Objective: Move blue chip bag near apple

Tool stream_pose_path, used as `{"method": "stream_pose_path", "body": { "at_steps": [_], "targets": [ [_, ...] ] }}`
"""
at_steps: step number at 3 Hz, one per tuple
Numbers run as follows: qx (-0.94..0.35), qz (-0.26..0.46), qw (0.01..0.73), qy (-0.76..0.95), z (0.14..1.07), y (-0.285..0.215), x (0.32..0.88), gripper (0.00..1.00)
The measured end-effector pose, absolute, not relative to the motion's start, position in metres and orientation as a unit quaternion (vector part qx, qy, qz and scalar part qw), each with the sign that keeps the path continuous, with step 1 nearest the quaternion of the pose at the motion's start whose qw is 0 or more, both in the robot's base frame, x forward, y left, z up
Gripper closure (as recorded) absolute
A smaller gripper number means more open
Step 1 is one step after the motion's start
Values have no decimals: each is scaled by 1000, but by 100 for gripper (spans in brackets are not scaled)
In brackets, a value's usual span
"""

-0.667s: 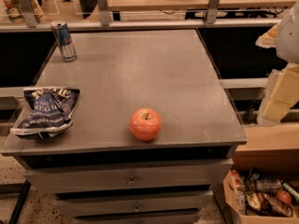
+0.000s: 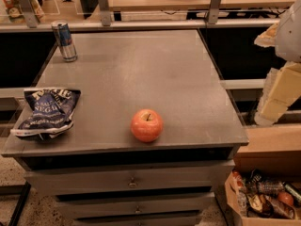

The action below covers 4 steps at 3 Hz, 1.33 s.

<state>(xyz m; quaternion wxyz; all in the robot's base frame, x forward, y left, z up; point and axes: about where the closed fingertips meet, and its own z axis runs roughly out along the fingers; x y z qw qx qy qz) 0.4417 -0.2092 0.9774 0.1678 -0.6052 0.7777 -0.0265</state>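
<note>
Nothing on the counter (image 2: pixel 188 79) has shifted since the earlier frame, and the arm at the right edge keeps much the same pose. The blue chip bag (image 2: pixel 45 112) lies at the lower left of the counter, well apart from the apple (image 2: pixel 146 125) at centre front. The pincer (image 2: pixel 278 97) hangs beyond the counter's right side, away from both; it is spread wide open. Judged progress: none yet, with approach, grasp and transfer all remaining.
</note>
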Motion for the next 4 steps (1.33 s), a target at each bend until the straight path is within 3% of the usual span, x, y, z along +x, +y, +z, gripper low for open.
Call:
{"method": "stream_pose_path", "body": {
  "at_steps": [1,4],
  "targets": [
    [-614,22,192,766,972,-174,459,0],
    [-676,154,236,681,942,5,485,0]
  ]
}}
